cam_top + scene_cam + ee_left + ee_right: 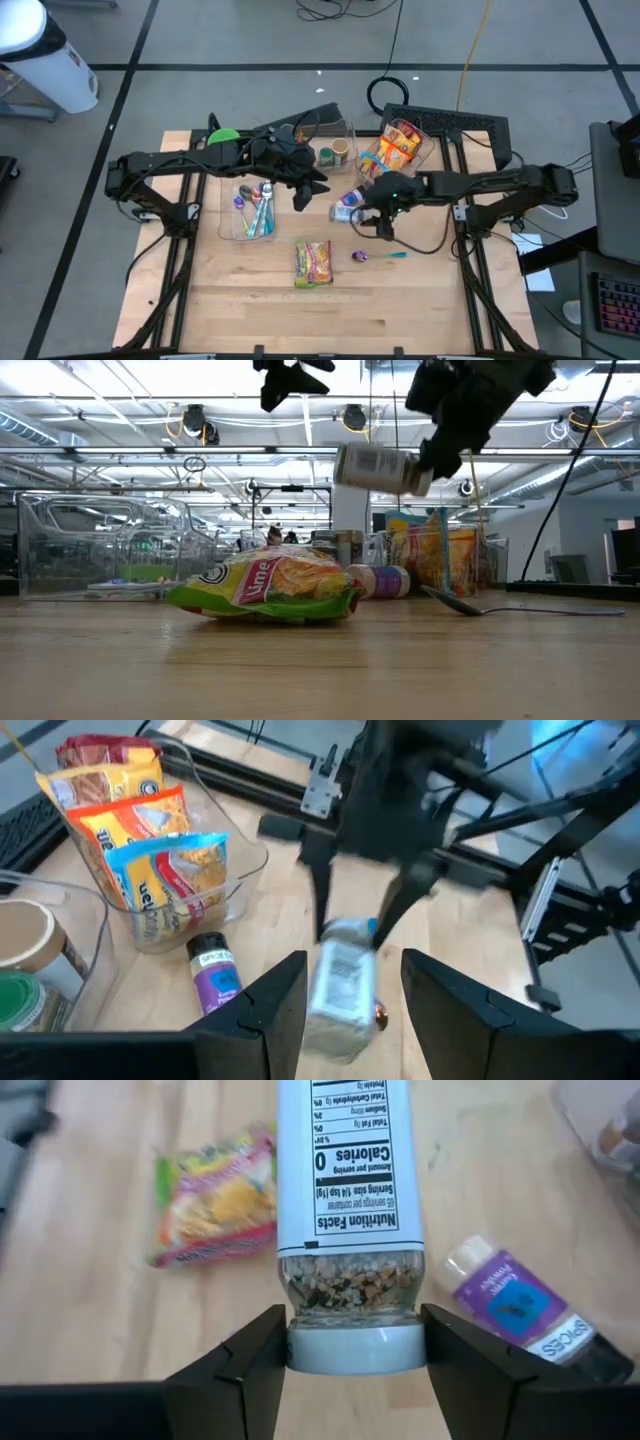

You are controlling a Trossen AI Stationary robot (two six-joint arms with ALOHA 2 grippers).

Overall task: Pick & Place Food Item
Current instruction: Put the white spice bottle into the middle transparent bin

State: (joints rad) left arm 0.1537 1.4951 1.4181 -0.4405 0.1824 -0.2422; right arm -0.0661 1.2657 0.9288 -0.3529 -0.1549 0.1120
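Note:
My right gripper [362, 206] is shut on a spice jar [348, 1180] with a white nutrition label, held well above the table [378, 468]. A purple-labelled spice jar [515, 1305] lies on its side on the wood just beyond it. A noodle packet [313, 263] lies flat nearer the table's front. My left gripper [352, 1010] hovers open to the left of the held jar, well above its height, with nothing between its fingers. My right gripper pinches the jar's white lid [352, 1348] between its two fingers [250, 1365]. It comes slanting down from the table's right side. The jar sticks out ahead of the fingers toward the left gripper, nearly level and lifted clear of the table.
A clear bin of snack packets [398, 150] stands at the far right. Left of it is a bin with cans [335, 152], and further left a bin of utensils [252, 212]. A purple spoon [375, 256] lies right of the noodle packet. Bare wood fills the front.

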